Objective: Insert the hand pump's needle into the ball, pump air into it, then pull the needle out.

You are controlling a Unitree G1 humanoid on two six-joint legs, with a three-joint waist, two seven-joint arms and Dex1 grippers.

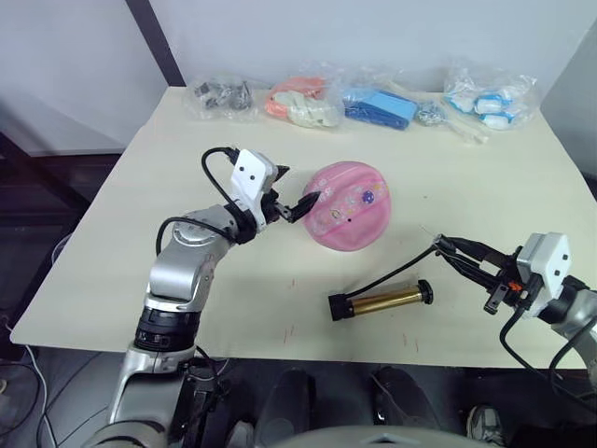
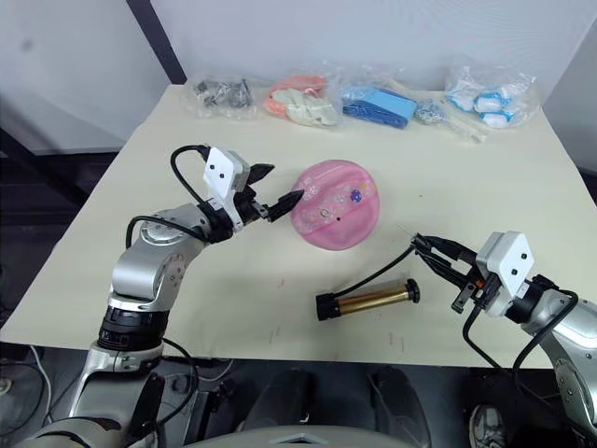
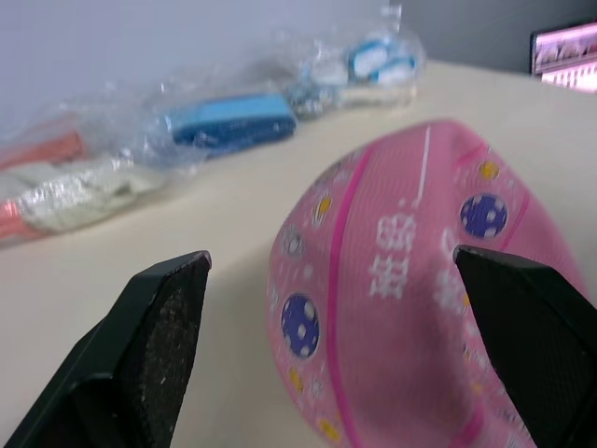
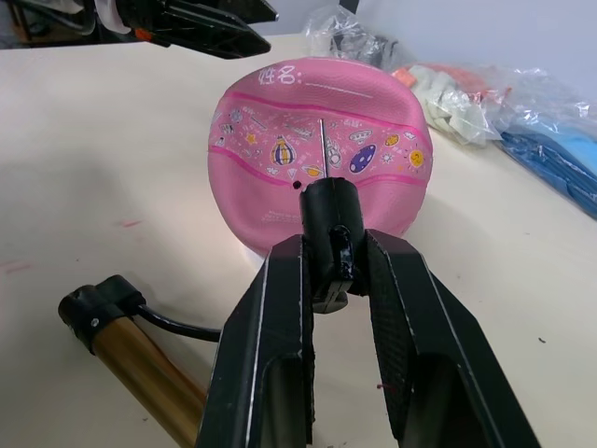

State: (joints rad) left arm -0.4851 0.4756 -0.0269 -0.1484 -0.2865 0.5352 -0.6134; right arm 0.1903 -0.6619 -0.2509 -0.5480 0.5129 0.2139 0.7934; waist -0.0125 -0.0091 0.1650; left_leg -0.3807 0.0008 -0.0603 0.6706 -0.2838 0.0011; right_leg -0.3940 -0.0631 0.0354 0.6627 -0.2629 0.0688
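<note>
In the head view I see the left tool (image 1: 292,193) at center left of the frame, with its fingers spread wide around the left edge of the ball (image 1: 348,205); one finger tip looks to touch it. The ball, pink and sagging, lies on the bench (image 1: 140,187) at the middle of the frame. Below it, lower center, the pump (image 1: 381,301) lies flat on the bench. Its hose (image 1: 392,272) runs to the right, up to the right tool (image 1: 446,252) at lower right. This tool is closed on the black fitting of the needle (image 4: 323,145), which points toward the ball but stays apart from it. Plastic bags (image 1: 308,101) lie along the top edge.
</note>
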